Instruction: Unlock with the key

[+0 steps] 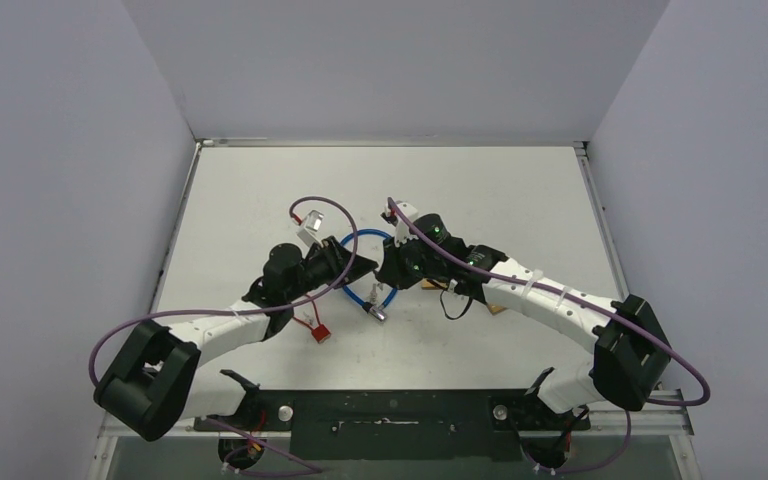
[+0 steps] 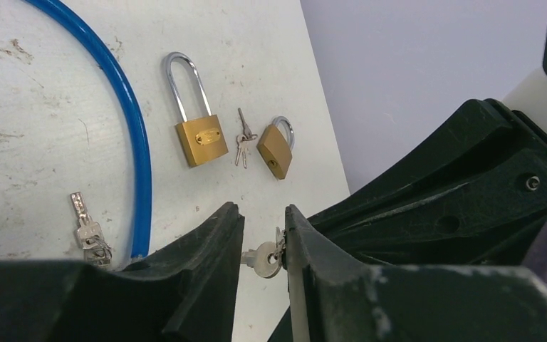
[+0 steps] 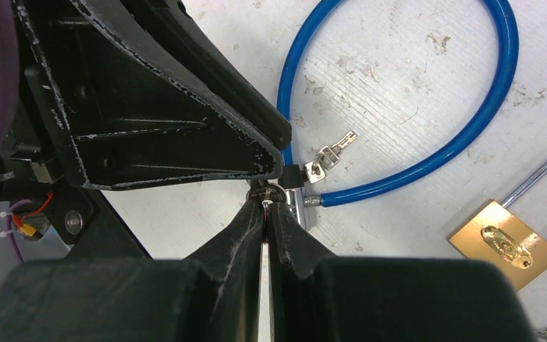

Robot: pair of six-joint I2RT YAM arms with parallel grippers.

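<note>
My right pincer [image 3: 266, 206] is clenched on the key [image 2: 262, 259], holding it over the table [image 2: 35, 149] near the blue cable lock [image 2: 141, 164], while my left pincer [image 2: 262, 211] stands partly released, a finger either side of that key, the long-shackled brass padlock [image 2: 201, 142] lying farther off.

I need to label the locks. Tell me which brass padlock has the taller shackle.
The larger padlock beside the blue cable: its shackle is long and narrow. The smaller padlock, past the keys, has a short rounded one.
</note>
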